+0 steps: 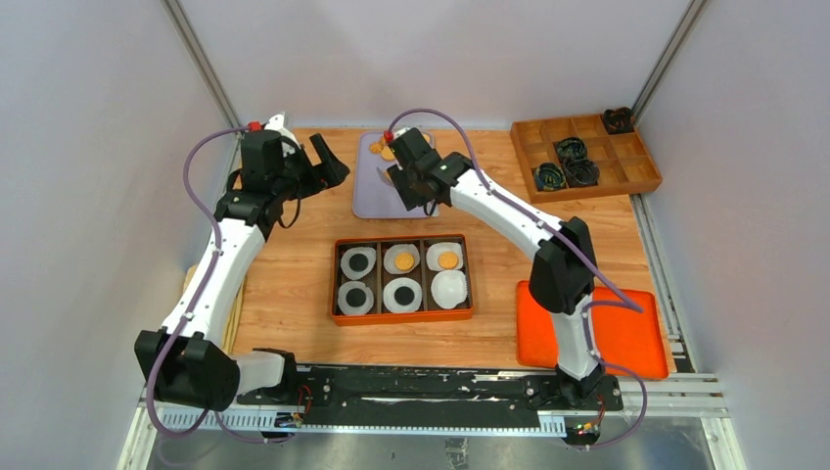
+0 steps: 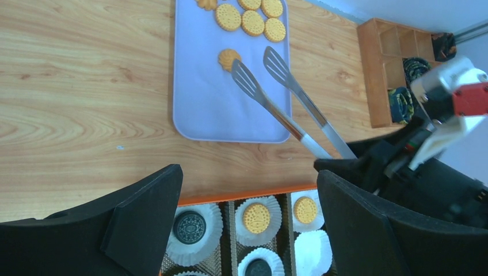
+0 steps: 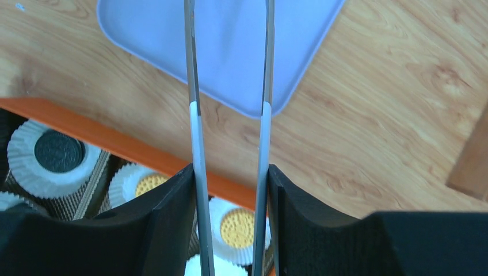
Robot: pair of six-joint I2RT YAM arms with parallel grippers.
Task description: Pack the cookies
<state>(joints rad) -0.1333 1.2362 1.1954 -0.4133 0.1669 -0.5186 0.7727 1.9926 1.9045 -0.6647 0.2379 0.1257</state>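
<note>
With two golden cookies (image 1: 448, 259) in the orange box (image 1: 402, 316) and one liner (image 1: 449, 289) bare, packing looks nearly done; more wait on the lilac tray (image 2: 207, 109) by the tongs (image 2: 270, 106) the right tool (image 3: 230, 178) pinches, the left tool (image 2: 247, 184) spread, empty.

The cookies (image 2: 252, 22) lie on the tray (image 2: 213, 106) behind the box (image 1: 401, 318).

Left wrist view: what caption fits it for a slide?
Metal tongs poised open beside a scalloped cookie on the lilac tray, packing box below.
</note>
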